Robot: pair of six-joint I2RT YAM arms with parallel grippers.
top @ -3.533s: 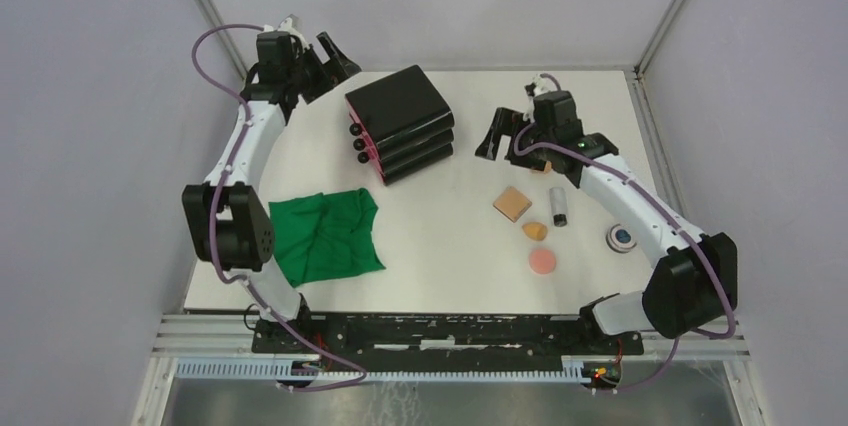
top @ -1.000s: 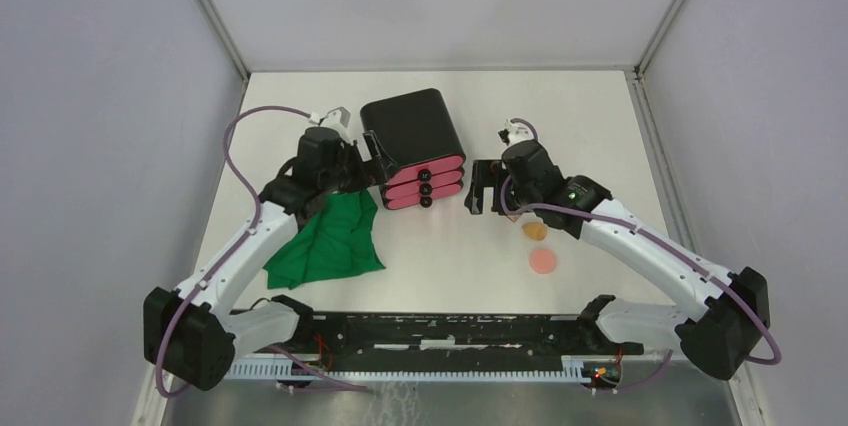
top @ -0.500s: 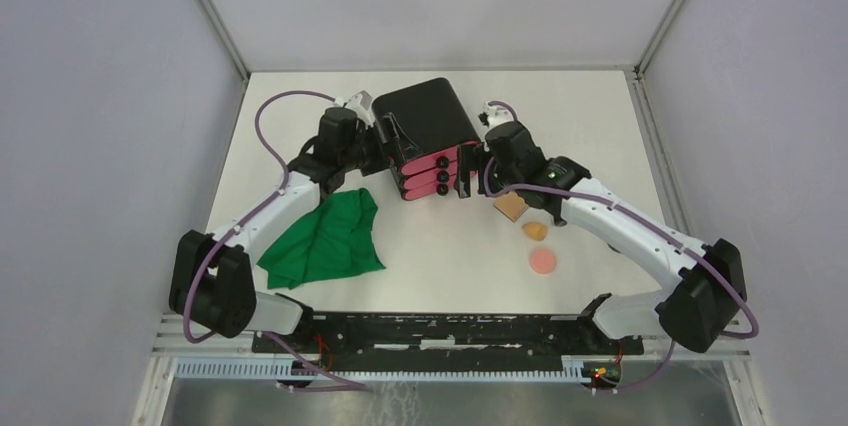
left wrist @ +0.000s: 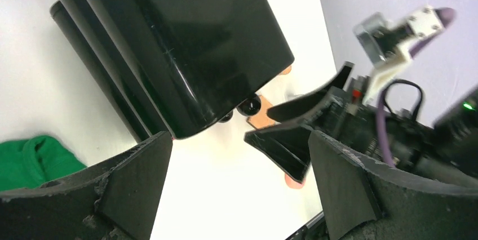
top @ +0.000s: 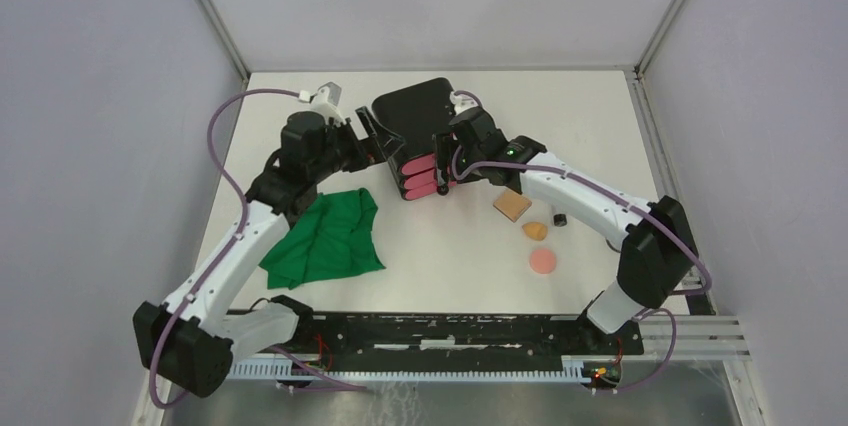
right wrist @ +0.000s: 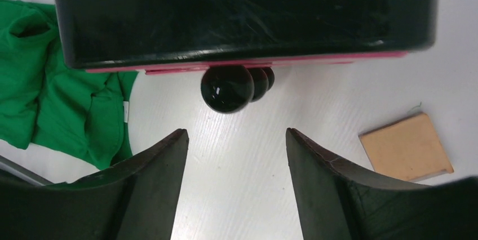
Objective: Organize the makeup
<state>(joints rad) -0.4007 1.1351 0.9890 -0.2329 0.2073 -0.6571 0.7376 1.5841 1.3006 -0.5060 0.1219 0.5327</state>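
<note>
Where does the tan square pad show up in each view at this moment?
Top external: tan square pad right of centre, just right of the black drawer box.
Left wrist: pad near centre, a sliver below the box's edge.
Right wrist: pad at the right edge, lower half.
Shared landmark: the box, beside it in all three.

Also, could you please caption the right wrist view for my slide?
Open right end effector facing the box's drawer knobs, tan pad on one side, cloth on the other.
</note>
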